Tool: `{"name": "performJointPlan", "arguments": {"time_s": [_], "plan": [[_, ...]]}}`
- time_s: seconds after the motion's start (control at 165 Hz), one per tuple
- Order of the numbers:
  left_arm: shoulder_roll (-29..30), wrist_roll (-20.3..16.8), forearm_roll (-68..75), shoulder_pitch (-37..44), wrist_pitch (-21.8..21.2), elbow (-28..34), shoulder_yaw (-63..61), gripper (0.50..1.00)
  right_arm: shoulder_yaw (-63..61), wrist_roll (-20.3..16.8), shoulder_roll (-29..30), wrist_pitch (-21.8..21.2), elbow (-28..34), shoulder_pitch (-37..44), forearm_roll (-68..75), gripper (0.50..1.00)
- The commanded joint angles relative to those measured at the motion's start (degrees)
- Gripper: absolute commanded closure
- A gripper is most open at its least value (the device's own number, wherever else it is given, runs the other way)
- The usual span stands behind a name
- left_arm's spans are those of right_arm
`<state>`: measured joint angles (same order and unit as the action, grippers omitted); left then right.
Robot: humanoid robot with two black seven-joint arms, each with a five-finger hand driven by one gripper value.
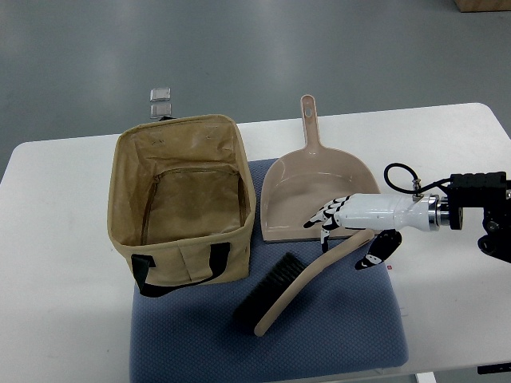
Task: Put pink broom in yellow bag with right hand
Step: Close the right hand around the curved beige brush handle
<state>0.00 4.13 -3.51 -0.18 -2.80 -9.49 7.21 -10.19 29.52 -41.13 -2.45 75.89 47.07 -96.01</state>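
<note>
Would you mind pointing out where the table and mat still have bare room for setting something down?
Free: the white table left of the bag, and the blue mat's front right corner below the right hand. Crowded: the middle, where dustpan, broom and hand bunch together beside the bag.

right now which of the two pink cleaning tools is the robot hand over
The right robot hand is over the broom, at its handle end. The dustpan lies behind it, its handle pointing toward the far table edge.
</note>
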Motion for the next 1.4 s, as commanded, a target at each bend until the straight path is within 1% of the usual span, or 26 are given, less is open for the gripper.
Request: {"name": "performJointPlan", "arguments": {"time_s": [0.0,0.321,0.448,0.569,0.751,0.781,0.793,0.817,0.854,0.908,0.999,1.035,1.18,1.241,1.301,1.332,1.392], "plan": [[0.00,0.00,0.00,0.00,-0.01,0.00,0.00,0.500,-0.18,-1.74,0.70,0.96,-0.21,-0.31,-0.23,0.572],[0.00,0.00,0.00,0.00,-0.01,0.00,0.00,0.500,-0.27,-4.73,2.90,1.22,-1.53,-0.75,-1.55,0.572],[0.00,0.00,0.00,0.00,-0.01,0.00,0.00,0.500,-0.71,-6.58,3.78,2.54,-2.59,-1.36,-1.90,0.574],[0.00,0.00,0.00,0.00,-0.01,0.00,0.00,0.500,-0.71,-6.58,4.04,2.80,-2.85,-1.80,-2.34,0.576],[0.00,0.00,0.00,0.00,-0.01,0.00,0.00,0.500,-0.80,-6.58,4.22,3.15,-2.85,-1.98,-2.43,0.597],[0.00,0.00,0.00,0.00,-0.01,0.00,0.00,0.500,-0.80,-6.58,4.22,3.15,-2.85,-1.98,-2.43,0.605],[0.00,0.00,0.00,0.00,-0.01,0.00,0.00,0.500,-0.80,-6.58,4.22,3.15,-2.85,-1.98,-2.43,0.621],[0.00,0.00,0.00,0.00,-0.01,0.00,0.00,0.500,-0.80,-6.58,4.22,3.15,-2.85,-1.98,-2.52,0.634],[0.00,0.00,0.00,0.00,-0.01,0.00,0.00,0.500,-0.80,-6.58,4.22,3.15,-2.85,-2.07,-2.60,0.640],[0.00,0.00,0.00,0.00,-0.01,0.00,0.00,0.500,-0.80,-6.58,4.22,3.15,-2.85,-2.07,-2.60,0.673],[0.00,0.00,0.00,0.00,-0.01,0.00,0.00,0.500,-0.71,-6.40,4.22,3.07,-2.85,-2.24,-2.60,0.685],[0.00,0.00,0.00,0.00,-0.01,0.09,0.00,0.500,-0.71,-6.40,4.22,3.07,-2.85,-2.42,-2.69,0.697],[0.00,0.00,0.00,0.00,-0.01,0.00,0.00,0.500,-0.71,-6.23,4.13,3.07,-2.85,-2.77,-2.78,0.707],[0.00,0.00,0.00,0.00,-0.01,0.00,0.00,0.500,-0.71,-6.14,4.13,3.15,-2.85,-2.77,-2.78,0.740],[0.00,0.00,0.00,0.00,-0.01,0.00,0.00,0.500,-0.80,-6.14,4.04,3.15,-2.85,-2.77,-2.78,0.756],[0.00,0.00,0.00,0.00,-0.01,0.00,0.00,0.500,-0.80,-6.05,4.04,3.15,-2.85,-2.77,-2.78,0.773],[0.00,0.00,0.00,0.00,-0.01,0.00,0.00,0.500,-0.71,-6.05,3.95,3.15,-2.85,-2.77,-2.78,0.775]]}}
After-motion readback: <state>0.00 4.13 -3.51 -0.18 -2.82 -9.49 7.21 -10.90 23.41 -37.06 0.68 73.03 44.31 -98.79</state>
